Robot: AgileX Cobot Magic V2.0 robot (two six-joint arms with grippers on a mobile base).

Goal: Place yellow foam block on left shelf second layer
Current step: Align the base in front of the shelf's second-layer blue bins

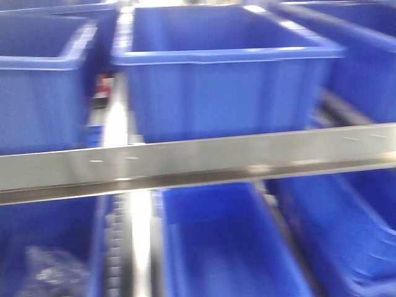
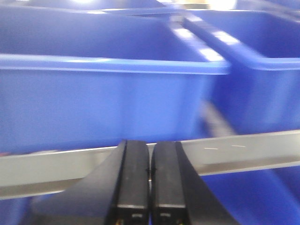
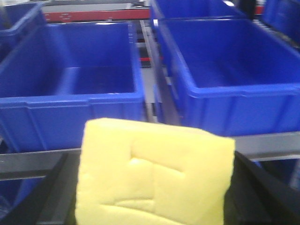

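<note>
In the right wrist view the yellow foam block (image 3: 154,173) fills the lower middle, held between the black fingers (image 3: 255,192) of my right gripper (image 3: 154,197), which is shut on it. It hangs in front of the grey shelf rail (image 3: 267,145), with blue bins (image 3: 70,93) behind. In the left wrist view my left gripper (image 2: 150,176) is shut and empty, its two black fingers (image 2: 133,178) pressed together in front of a grey shelf rail (image 2: 243,152). Neither gripper nor the block shows in the front view.
Rows of open blue plastic bins (image 1: 223,74) stand on two shelf layers split by a grey metal rail (image 1: 198,164). A lower bin (image 1: 235,247) lies under the rail. A crumpled clear bag (image 1: 52,269) lies in the lower left bin. Another bin (image 3: 234,65) stands at right.
</note>
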